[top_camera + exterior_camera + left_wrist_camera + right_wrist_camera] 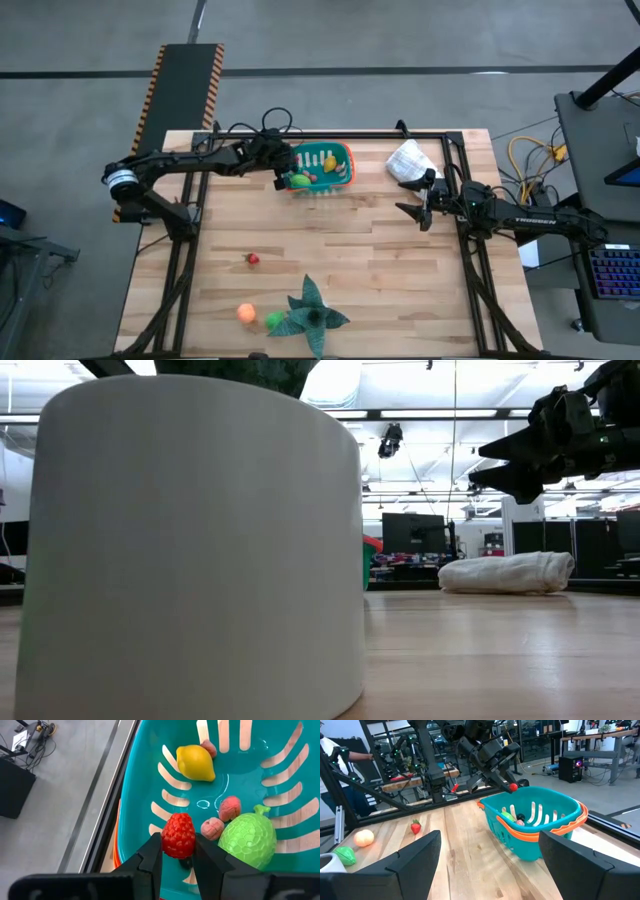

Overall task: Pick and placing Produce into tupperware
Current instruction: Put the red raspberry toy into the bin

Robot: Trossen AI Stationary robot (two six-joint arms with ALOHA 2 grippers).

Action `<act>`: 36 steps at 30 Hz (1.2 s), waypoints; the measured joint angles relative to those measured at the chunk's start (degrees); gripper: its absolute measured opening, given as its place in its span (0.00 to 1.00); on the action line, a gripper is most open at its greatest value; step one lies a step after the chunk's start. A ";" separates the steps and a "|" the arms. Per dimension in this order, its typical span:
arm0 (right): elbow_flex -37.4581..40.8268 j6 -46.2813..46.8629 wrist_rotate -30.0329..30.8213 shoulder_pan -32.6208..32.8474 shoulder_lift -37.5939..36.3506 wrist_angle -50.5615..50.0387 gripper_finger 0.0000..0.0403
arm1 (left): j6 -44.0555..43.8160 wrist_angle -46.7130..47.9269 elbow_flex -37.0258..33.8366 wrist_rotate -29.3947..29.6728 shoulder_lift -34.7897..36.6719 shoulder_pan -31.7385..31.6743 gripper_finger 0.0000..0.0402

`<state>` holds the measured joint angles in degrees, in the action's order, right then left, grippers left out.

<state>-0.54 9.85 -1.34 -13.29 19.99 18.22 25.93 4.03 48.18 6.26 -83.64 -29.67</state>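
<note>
I see a pale wooden bench (400, 260). On it: the teal tupperware (335, 158) and a white cloth (408, 160) far; a strawberry (253, 259), orange fruit (246, 312), green fruit (274, 320) and leafy plant (313, 312) near.

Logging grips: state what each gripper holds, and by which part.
Left gripper pinches a red berry by its sides, over the tupperware. Right gripper holds nothing.

Teal tub (145, 785) with orange rim holds a yellow lemon (195, 762), bumpy green fruit (248, 839) and pink pieces (229, 808); red berry (178, 835).
</note>
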 joint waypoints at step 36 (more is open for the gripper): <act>0.00 -0.42 0.00 0.01 0.00 0.00 0.81 | 4.68 6.10 -0.02 -9.16 0.04 0.15 0.16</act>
<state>-0.54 9.43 -1.34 -13.28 19.99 18.22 30.61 10.13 48.16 -2.90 -83.59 -29.52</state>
